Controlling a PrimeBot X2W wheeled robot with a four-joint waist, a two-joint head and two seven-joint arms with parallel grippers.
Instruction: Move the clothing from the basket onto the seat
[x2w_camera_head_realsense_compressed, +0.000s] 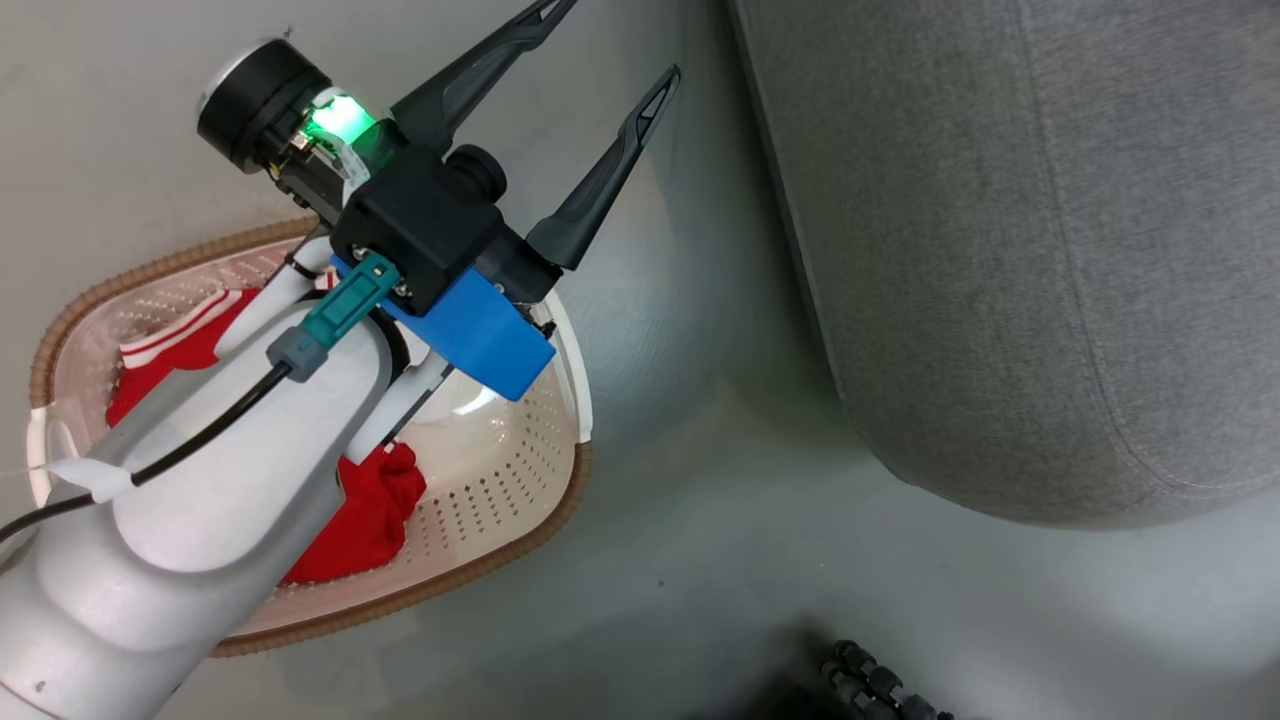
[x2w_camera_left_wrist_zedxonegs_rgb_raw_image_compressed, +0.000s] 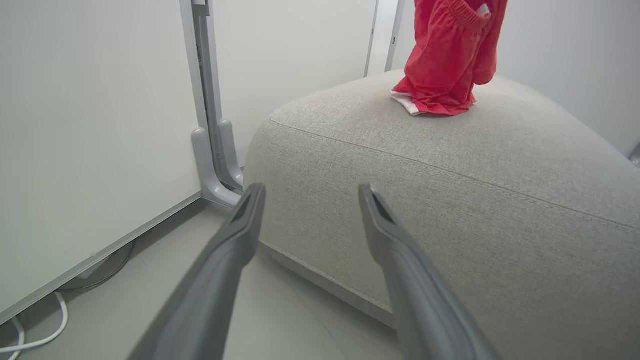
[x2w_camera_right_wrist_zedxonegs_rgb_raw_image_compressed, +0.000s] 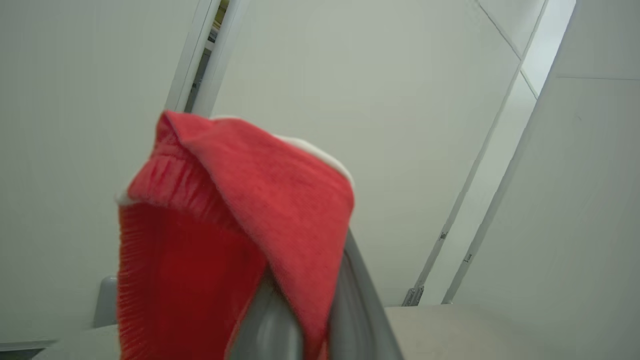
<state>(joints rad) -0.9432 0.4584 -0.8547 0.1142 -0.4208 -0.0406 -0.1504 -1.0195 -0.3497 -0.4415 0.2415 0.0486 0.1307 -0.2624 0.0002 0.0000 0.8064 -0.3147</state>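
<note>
We log the right gripper (x2w_camera_right_wrist_zedxonegs_rgb_raw_image_compressed: 310, 317) clamped on a red garment (x2w_camera_right_wrist_zedxonegs_rgb_raw_image_compressed: 240, 200), its hem touching the seat (x2w_camera_left_wrist_zedxonegs_rgb_raw_image_compressed: 450, 190) top near the far edge. Left gripper (x2w_camera_head_realsense_compressed: 613, 40) is spread wide and empty over the basket (x2w_camera_head_realsense_compressed: 500, 470) rim, with more clothing (x2w_camera_head_realsense_compressed: 370, 520) inside.

Pale walls (x2w_camera_left_wrist_zedxonegs_rgb_raw_image_compressed: 75, 125); glossy grey floor (x2w_camera_head_realsense_compressed: 700, 560)

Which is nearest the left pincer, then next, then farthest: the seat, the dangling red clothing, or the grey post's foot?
Left wrist view:
1. seat, straight ahead of the left pincer
2. grey post's foot, left, on the floor
3. red clothing, far back, over the seat top
</note>
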